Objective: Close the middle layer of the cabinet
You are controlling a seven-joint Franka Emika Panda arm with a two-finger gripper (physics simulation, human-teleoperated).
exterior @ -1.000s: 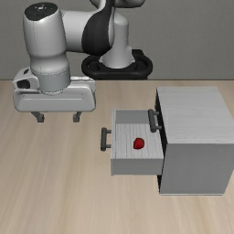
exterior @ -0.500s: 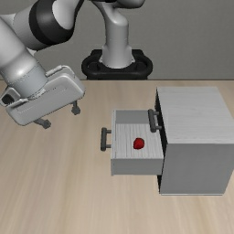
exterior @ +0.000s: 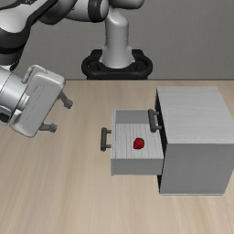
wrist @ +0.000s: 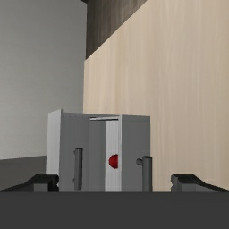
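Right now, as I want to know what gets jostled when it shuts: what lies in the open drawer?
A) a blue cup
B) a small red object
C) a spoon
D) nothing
B: a small red object lies on the floor of the pulled-out drawer.

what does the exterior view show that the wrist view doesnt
Exterior view adds: the robot's base and arm, plus the whole gripper, open and apart from the cabinet, at the exterior view's left of it. Wrist view adds: the cabinet's handled face seen head-on, with a handle on the drawer's front and another on the closed layer above it. Both share: the cabinet, its pulled-out drawer and the red object lying inside it.
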